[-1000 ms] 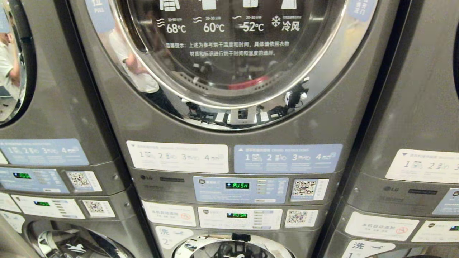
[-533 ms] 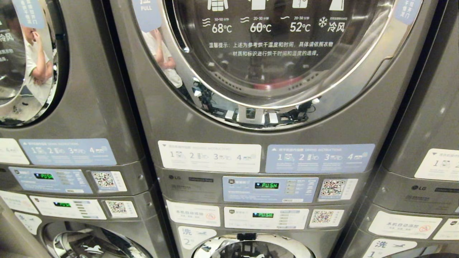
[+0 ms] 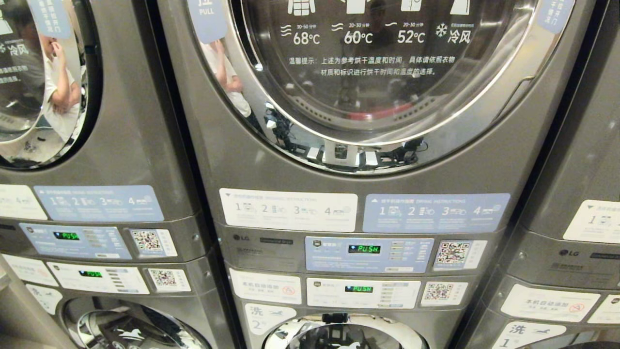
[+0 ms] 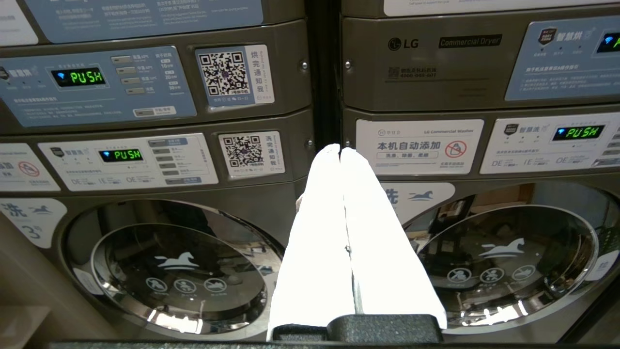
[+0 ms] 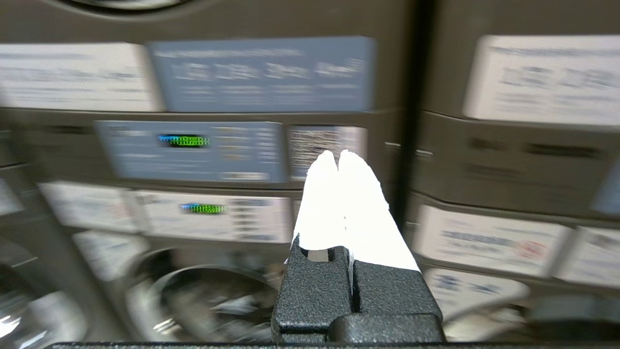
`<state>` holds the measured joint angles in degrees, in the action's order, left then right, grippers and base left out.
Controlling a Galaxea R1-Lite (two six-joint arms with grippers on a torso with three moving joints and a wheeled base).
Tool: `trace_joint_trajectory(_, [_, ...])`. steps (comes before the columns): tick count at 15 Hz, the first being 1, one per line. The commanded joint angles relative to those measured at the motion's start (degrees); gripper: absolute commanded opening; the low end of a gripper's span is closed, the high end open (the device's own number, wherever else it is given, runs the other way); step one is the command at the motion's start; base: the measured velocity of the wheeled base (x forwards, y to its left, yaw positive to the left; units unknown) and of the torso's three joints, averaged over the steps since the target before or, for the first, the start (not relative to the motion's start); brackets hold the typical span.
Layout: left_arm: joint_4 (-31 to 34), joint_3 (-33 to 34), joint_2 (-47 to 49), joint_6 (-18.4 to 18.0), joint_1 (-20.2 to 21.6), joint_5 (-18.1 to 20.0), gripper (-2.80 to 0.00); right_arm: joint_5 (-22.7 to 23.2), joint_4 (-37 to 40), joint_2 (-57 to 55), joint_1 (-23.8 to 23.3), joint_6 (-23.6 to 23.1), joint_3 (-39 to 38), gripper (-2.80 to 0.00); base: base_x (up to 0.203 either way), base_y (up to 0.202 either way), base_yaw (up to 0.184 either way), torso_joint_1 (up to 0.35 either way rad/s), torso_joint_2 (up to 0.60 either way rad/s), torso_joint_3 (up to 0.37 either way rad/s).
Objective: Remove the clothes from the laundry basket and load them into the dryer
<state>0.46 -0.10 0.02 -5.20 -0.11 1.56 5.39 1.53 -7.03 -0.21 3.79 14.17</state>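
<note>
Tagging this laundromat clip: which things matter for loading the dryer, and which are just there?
For the job:
middle dryer door
its PULL label
right gripper, shut, empty

Just there:
washer door below
QR sticker
neighbouring left machine

dryer door glass: 68°C, 60°C, 52°C, 冷风 | tab at door's left edge: PULL | dryer control panel: display PUSH | panel plate left of it: LG, Commercial Dryer | washer panel below: PUSH | white label: 本机自动添加, LG Commercial Washer | instruction stickers: 1 2 3 4
</note>
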Motion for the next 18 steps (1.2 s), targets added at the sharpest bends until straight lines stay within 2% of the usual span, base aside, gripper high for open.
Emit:
trace_joint_trajectory(1, [0.0, 0.0, -0.1, 1.4, 0.0, -0.1, -2.8, 10.6, 0.1, -16.0, 0.1, 1.6, 8.4, -2.8, 0.0, 0.0, 0.0, 0.0, 0.0, 0.0])
trace_joint_trajectory(2, [0.0, 0.0, -0.1, 1.4, 0.0, -0.1, -2.8, 19.7, 0.3, -20.6, 0.2, 1.6, 9.8, -2.8, 0.0, 0.0, 0.0, 0.0, 0.0, 0.0])
trace_joint_trajectory(3, [0.0, 0.0, -0.1, 1.5, 0.0, -0.1, -2.8, 25.8, 0.4, -24.4, 0.2, 0.2, 9.2, -2.8, 0.0, 0.0, 0.0, 0.0, 0.0, 0.0])
trace_joint_trajectory(5, [0.0, 0.0, -0.1, 1.7, 0.0, -1.2, -2.8, 31.4, 0.4, -31.0, 0.2, -6.1, 5.0, -2.8, 0.0, 0.0, 0.0, 0.0, 0.0, 0.0])
trace_joint_trajectory(6, [0.0, 0.0, -0.1, 1.8, 0.0, -1.2, -2.8, 32.6, 0.3, -33.5, 0.2, -8.8, 3.4, -2.8, 0.0, 0.0, 0.0, 0.0, 0.0, 0.0])
trace_joint_trajectory(9, [0.0, 0.0, -0.1, 1.8, 0.0, -1.2, -2.8, 33.3, -3.3, -42.3, 0.3, -11.3, 3.2, -2.8, 0.0, 0.0, 0.0, 0.0, 0.0, 0.0])
trace_joint_trajectory(13, [0.0, 0.0, -0.1, 1.8, 0.0, -1.2, -2.8, 32.4, -15.9, -55.7, 0.4, -13.2, 4.2, -2.8, 0.0, 0.0, 0.0, 0.0, 0.0, 0.0])
trace_joint_trajectory(18, [0.0, 0.0, -0.1, 1.8, 0.0, -1.2, -2.8, 30.0, -32.0, -74.4, 1.4, -21.9, 3.5, -2.8, 0.0, 0.0, 0.0, 0.0, 0.0, 0.0])
